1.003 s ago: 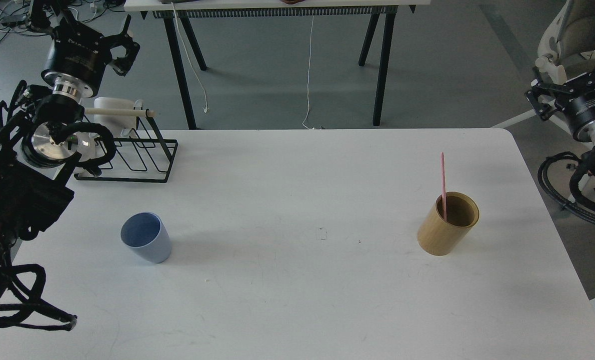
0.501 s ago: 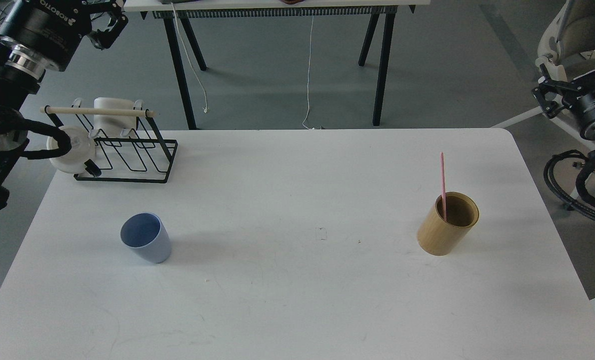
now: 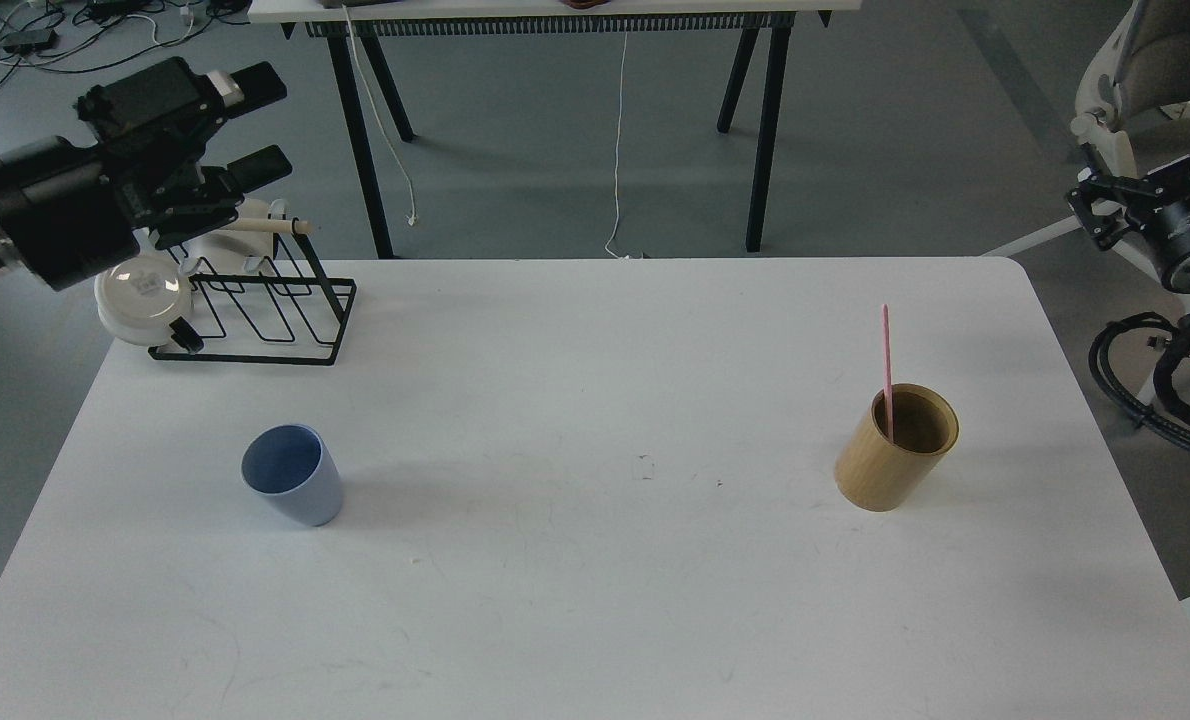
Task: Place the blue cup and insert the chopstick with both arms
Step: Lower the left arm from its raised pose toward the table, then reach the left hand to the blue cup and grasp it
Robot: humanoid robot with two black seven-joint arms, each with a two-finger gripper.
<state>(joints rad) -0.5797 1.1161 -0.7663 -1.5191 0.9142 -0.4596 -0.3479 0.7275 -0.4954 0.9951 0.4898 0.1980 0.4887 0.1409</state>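
Note:
The blue cup (image 3: 292,488) stands upright and empty on the left part of the white table (image 3: 595,600). The pink chopstick (image 3: 886,350) stands in the tan bamboo-coloured holder (image 3: 893,450) on the right part of the table. My left gripper (image 3: 267,125) is open and empty; it points right, above the black wire rack and well behind the cup. My right gripper (image 3: 1097,210) hangs off the table's right edge, far from the holder; its fingers cannot be told apart.
A black wire rack (image 3: 265,320) with a beige wooden rod (image 3: 265,226) and white dishes (image 3: 140,298) stands at the back left corner. Another table's black legs (image 3: 760,130) stand behind. A white chair (image 3: 1145,70) is at the back right.
My left arm has swung sideways and turned; its gripper now points right over the rack instead of up at the frame's top. My right arm drifted slightly right. The cup and chopstick have not moved.

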